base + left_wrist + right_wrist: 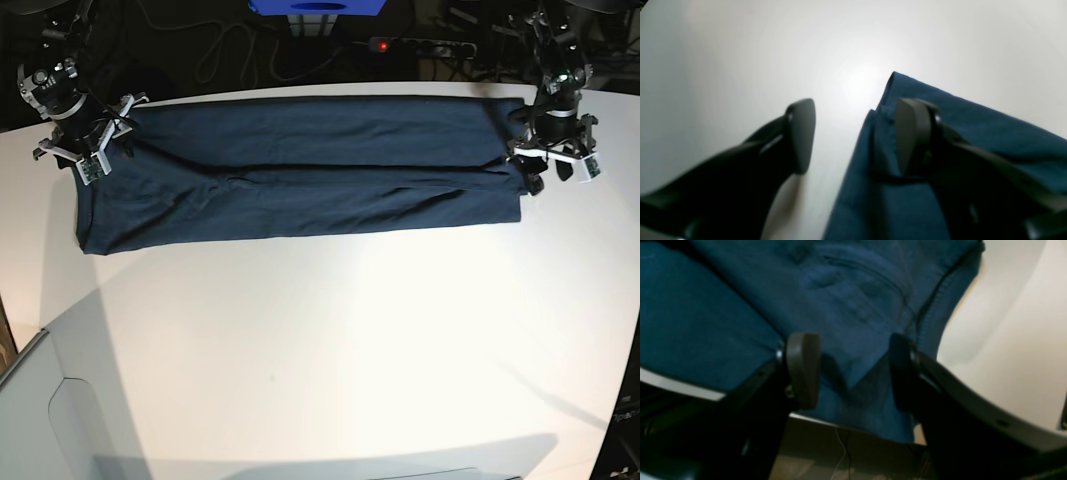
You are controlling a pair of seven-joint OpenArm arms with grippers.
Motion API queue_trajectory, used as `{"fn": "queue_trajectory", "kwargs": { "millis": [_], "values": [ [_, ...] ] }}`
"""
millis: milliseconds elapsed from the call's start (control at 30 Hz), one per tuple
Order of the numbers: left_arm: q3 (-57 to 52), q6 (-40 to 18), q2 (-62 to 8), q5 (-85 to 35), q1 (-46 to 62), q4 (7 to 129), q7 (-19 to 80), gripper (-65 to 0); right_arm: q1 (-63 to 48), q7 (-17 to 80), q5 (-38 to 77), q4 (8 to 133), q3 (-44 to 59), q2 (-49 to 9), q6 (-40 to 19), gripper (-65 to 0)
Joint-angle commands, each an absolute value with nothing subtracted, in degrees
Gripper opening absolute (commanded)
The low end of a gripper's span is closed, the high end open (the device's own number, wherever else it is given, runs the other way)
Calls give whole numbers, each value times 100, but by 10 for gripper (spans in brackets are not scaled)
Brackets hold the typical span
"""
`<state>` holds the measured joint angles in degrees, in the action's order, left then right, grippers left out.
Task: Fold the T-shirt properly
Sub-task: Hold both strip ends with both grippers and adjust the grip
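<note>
In the base view, the right gripper (pixel 88 150) sits at the far left, over the left end of the pair of trousers, which lies as a long dark navy band across the far part of the white table (pixel 320 350). The cloth is folded lengthwise, with a crease running along its middle, and its left end spreads a little wider than its right end. At the far right, the left gripper (pixel 548 160) hangs at the trousers' right end, just at the corner of the fold.

The base view is too small to show how either pair of jaws stands; the wrist views settle it. In the right wrist view, the right gripper (pixel 853 370) has its 2 fingers (pixel 803 368) spread moderately apart above rumpled blue cloth (pixel 846 296), with a stitched hem curving at the right and the table edge below. Fabric lies under the gap; whether the pads touch it I cannot tell, and nothing is pinched.

In the left wrist view, the left gripper (pixel 855 136) stands part open: 1 finger (pixel 801 133) is over bare table (pixel 740 50), the other over the folded corner of the trousers (pixel 973 126), whose layered edge shows clearly here and nowhere else. Nothing is held.
</note>
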<state>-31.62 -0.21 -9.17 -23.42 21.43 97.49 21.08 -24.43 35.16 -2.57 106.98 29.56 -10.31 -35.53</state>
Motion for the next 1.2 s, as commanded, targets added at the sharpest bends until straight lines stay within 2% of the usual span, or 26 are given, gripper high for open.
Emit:
{"fn": "queue_trajectory", "kwargs": {
  "millis": [0,333,733,1000,1167],
  "values": [
    [-3319,13,-989,-2369,2149,9851,1965,-289,-2431,3415,-198,10800,2967,-1095,-3688,-339],
    [-3776,4,-919,-2369,2167,9851,1965,-289,-2422,3415,-198,10809,3011,-1095,-3688,-339],
    [-3741,-4,-901,-2369,2167,9851,1965,-289,-2281,3407,-198,10809,3011,-963,-3688,-339],
    [-3073,31,-602,-2316,2149,10633,1974,-288,-2167,3451,-198,10800,2967,-927,-3688,-339],
    [-2862,48,-637,-2308,2114,10466,1974,-289,-2167,3451,-198,10800,2985,-936,-3688,-339]
  ]
}}
